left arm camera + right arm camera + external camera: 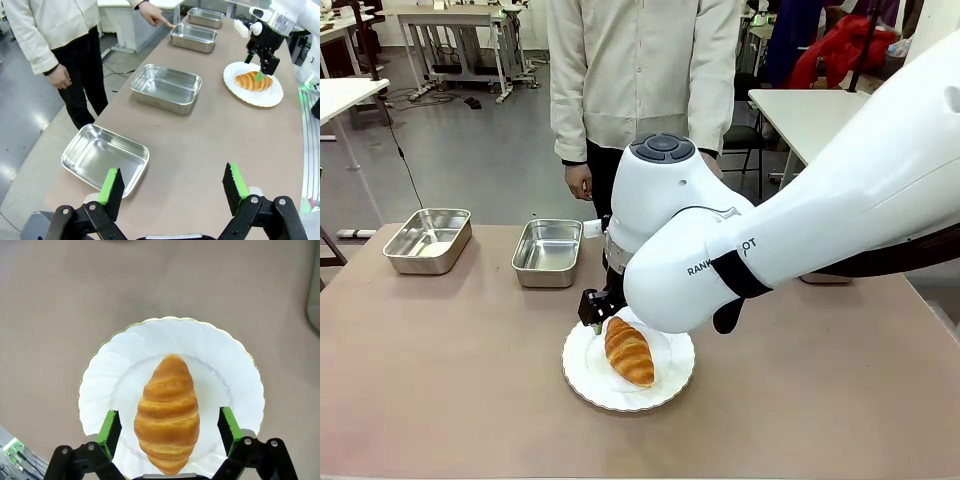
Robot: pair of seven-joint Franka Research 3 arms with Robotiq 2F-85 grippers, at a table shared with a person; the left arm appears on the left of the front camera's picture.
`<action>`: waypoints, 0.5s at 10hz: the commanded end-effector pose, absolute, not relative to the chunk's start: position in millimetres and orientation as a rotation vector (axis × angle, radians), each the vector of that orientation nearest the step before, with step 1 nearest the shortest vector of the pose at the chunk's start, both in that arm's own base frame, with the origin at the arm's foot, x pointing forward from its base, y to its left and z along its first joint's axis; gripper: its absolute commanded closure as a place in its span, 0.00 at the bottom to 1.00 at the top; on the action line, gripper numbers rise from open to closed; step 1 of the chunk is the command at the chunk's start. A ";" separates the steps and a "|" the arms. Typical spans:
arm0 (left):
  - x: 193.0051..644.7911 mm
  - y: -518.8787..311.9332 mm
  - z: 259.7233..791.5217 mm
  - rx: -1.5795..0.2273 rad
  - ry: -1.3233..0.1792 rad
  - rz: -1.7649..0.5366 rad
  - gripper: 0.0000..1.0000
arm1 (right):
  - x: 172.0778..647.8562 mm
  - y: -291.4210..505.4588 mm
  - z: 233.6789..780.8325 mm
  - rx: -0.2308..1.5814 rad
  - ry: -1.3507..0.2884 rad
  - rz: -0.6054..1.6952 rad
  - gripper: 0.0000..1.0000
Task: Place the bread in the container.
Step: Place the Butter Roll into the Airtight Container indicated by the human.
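Observation:
The bread (167,412), a golden-brown croissant, lies on a round white plate (120,370). My right gripper (169,432) is open just above it, one green pad on each side of its near half, neither touching. From the front, the bread (629,352) lies on the plate (665,385) and the gripper (602,312) stands at its far end. Several alike steel containers stand in a row along the far edge (105,157) (166,87) (193,37) (206,16). My left gripper (172,192) is open and holds nothing, over bare table beside the nearest one.
A person stands at the far side; one hand (154,14) points a finger toward the third pan of the row. From the front, two pans (428,240) (547,252) show left of my right arm (790,240), which covers part of the table's right half.

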State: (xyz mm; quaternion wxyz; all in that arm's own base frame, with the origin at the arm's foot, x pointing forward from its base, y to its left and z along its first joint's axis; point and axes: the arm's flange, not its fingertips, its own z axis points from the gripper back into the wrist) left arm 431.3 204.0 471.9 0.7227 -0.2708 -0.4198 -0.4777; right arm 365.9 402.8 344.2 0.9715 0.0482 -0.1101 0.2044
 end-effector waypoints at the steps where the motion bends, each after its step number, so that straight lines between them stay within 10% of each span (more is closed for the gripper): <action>1: 430.4 202.7 473.1 -0.594 -0.936 -1.067 0.00 | 367.8 401.5 350.2 0.095 -0.244 0.419 0.00; 5: 430.4 202.7 473.1 -0.594 -0.936 -1.067 0.00 | 357.7 401.6 337.2 0.084 -0.226 0.379 0.00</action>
